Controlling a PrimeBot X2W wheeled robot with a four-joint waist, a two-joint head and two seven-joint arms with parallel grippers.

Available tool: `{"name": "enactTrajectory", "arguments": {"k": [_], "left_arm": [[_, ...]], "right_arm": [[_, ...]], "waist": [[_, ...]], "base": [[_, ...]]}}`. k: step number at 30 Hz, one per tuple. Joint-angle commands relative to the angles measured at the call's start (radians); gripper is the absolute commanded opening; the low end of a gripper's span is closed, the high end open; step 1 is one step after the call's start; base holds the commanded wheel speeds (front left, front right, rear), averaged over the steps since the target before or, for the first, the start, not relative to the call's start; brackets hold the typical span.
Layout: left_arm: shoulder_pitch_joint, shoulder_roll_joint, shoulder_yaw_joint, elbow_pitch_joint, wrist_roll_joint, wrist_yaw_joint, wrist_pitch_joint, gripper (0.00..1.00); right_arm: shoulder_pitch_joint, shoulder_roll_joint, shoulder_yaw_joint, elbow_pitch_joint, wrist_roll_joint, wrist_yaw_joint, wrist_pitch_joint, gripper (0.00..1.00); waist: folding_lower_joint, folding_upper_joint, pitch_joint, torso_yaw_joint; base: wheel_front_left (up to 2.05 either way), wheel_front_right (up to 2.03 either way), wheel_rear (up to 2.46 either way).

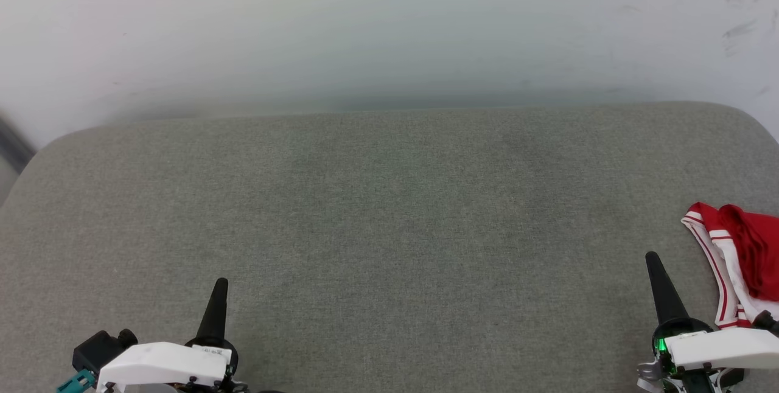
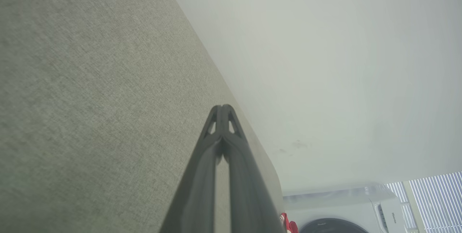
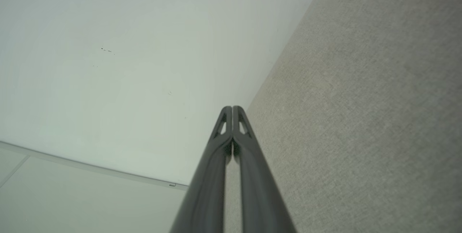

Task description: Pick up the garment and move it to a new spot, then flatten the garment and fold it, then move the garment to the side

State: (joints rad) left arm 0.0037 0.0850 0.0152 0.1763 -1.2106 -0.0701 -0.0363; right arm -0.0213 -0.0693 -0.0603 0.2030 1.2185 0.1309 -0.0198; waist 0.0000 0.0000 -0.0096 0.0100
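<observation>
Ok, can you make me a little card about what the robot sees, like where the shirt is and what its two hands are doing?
surface: grey fabric top, pale wall behind it
clothing: red and white shirt, crumpled at the right edge of the head view, partly cut off
left side: left gripper shut, holding nothing
right side: right gripper shut, holding nothing, tips beside the shirt but apart from it
task so far: shirt not yet picked up
background: washing machine in the left wrist view
</observation>
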Motion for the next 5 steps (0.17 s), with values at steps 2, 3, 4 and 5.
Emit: {"name": "enactTrajectory", "arguments": {"k": [2,3,4,5], "left_arm": [[-0.026,0.006,0.008,-0.001,-0.033,-0.01,0.009,0.0],[-0.028,0.006,0.01,0.001,-0.043,-0.012,0.012,0.0],[-0.031,0.005,0.011,0.002,-0.053,-0.012,0.015,0.0],[-0.034,0.005,0.012,0.004,-0.063,-0.014,0.017,0.0]], "right_arm": [[-0.027,-0.008,-0.005,-0.001,0.034,0.0,0.008,0.0],[-0.028,-0.008,-0.005,0.0,0.043,0.0,0.011,0.0],[-0.03,-0.007,-0.005,0.001,0.052,0.0,0.013,0.0],[-0.032,-0.007,-0.006,0.002,0.061,0.0,0.016,0.0]], "waist": [[0.0,0.0,0.001,0.0],[0.0,0.0,0.001,-0.001],[0.0,0.0,0.001,-0.001],[0.0,0.0,0.001,-0.001]], "base": [[0.0,0.0,0.0],[0.0,0.0,0.0],[0.0,0.0,0.0],[0.0,0.0,0.0]]}}
